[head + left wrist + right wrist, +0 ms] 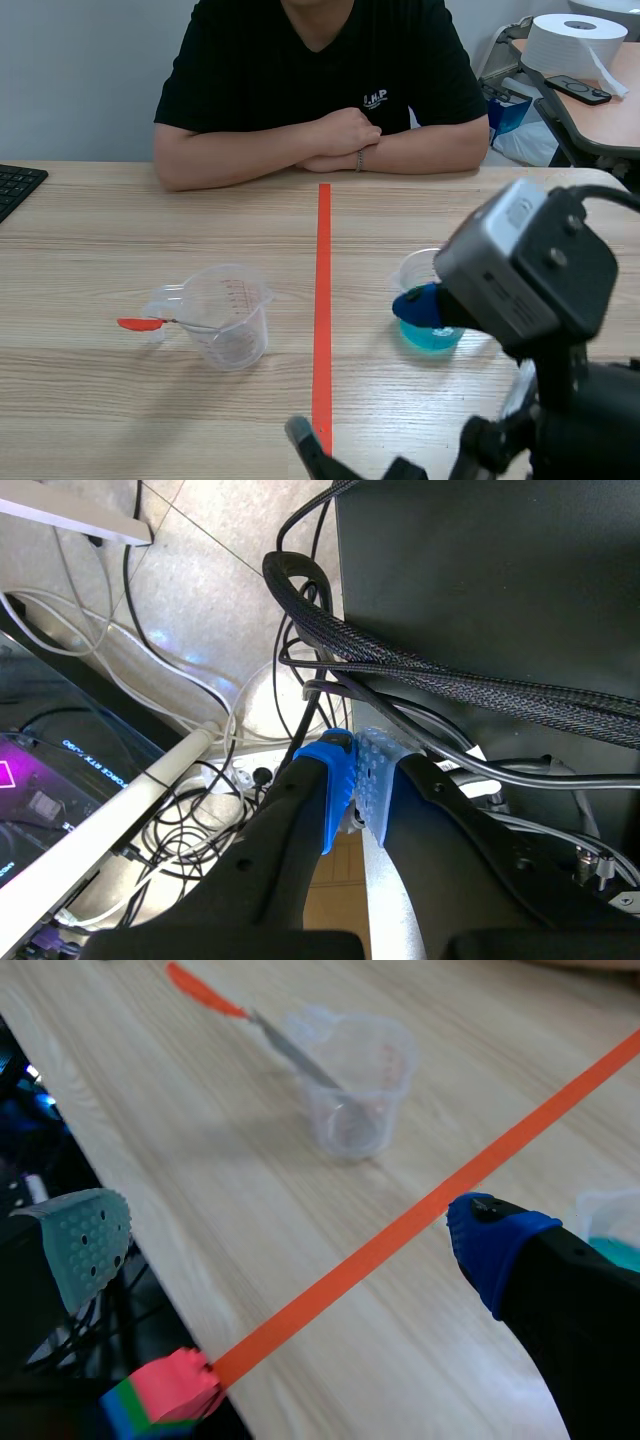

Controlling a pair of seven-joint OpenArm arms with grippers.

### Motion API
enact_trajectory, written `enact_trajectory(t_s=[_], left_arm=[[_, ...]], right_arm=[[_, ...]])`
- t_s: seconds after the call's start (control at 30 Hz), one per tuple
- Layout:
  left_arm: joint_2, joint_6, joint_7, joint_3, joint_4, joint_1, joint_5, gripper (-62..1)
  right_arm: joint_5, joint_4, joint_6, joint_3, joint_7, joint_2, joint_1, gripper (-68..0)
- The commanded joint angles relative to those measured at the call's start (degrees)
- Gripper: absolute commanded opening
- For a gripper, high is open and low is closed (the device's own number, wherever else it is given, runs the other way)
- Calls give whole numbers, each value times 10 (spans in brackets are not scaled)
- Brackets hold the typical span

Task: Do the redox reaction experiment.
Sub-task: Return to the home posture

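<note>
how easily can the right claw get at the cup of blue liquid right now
Probably easily: the right claw is open, its blue pad sits close by the cup of blue liquid, and nothing stands between them. The cup is not yet between the fingers, though.

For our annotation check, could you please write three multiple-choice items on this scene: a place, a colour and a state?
1. Where does the clear measuring cup stand?
A. on the left arm's side of the orange tape line
B. on the right arm's side of it
C. on top of it

2. What colour is the liquid in the small cup?
A. red
B. blue
C. yellow

3. How is the right gripper?
A. shut on the measuring cup
B. shut on nothing
C. open

Answers:
1 A, the scene view shows it left of the line.
2 B, the liquid shows blue.
3 C, its pads stand wide apart.
</note>
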Motion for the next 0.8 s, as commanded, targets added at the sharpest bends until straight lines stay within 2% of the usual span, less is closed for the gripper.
enact_trajectory(t_s=[0.0,0.13,0.3,0.53,0.77], left_arm=[[0,-1,-3,1,7,6,-2,-582],[0,-1,-3,1,7,6,-2,-582],[0,-1,-3,1,7,6,-2,-582],[0,-1,-3,1,7,6,-2,-582],[0,-1,-3,1,7,6,-2,-582]], right_arm=[[6,14,-12,15,30,19,-17,4],[6,29,-16,47,80,48,-80,4],[6,46,-40,97,142,73,-146,4],[6,68,-43,178,205,81,-213,4],[-2,68,-44,229,218,81,-221,4]])
